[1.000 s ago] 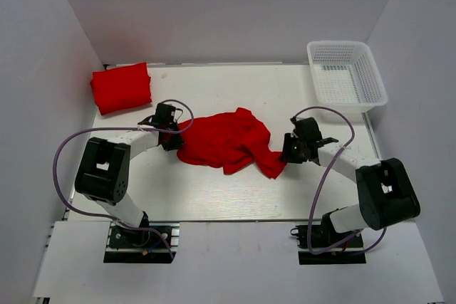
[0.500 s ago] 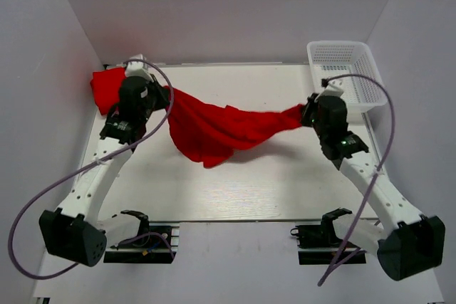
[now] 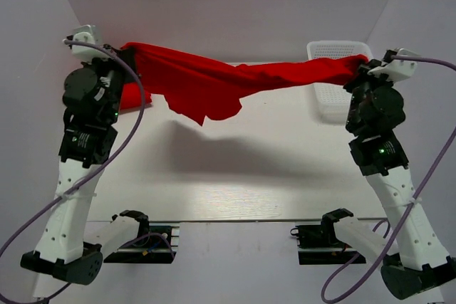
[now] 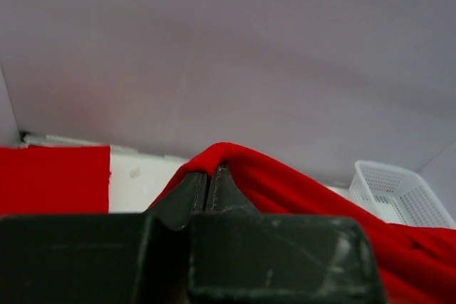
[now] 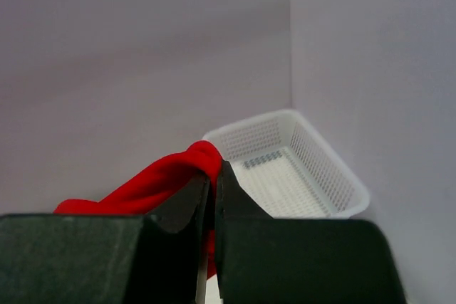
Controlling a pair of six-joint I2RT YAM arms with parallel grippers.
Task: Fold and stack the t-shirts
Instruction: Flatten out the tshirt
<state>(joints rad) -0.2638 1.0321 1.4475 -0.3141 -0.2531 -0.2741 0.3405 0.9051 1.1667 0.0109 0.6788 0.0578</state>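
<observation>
Top view first: holding a red t-shirt [image 3: 214, 83] up off the counter [image 3: 235, 176], stretched wide between the left fingers [image 3: 128, 53] and the right fingers [image 3: 360, 63]. Pinching one end of the cloth at each side, both pairs closed tight on it. Sagging in the middle, with a loose flap dangling left of centre and casting a shadow [image 3: 192, 147] on the white surface below. Leaving a second, folded t-shirt [image 3: 130, 97] lying at the far left of the counter, mostly hidden behind the left arm [image 3: 85, 133]. Crossing in front of a white basket [image 3: 329, 105] at the far right corner, the right end of the cloth covering part of it from this angle.

Left wrist view: clamping the left fingers [image 4: 210, 174] together with a ridge of the t-shirt [image 4: 299, 186] draped over their tips, no gap showing between them. Trailing away to the right toward the basket [image 4: 399, 190]. Showing the folded t-shirt [image 4: 53, 179] flat on the counter [image 4: 135, 176] at the left edge, apart from the lifted one.

Right wrist view: squeezing the right fingers [image 5: 212, 179] together on a bunched twist of the t-shirt [image 5: 153, 179], the cloth running off to the left. Looking onto the basket [image 5: 299, 169] just beyond, sitting in the corner where two walls [image 5: 142, 48] meet.
</observation>
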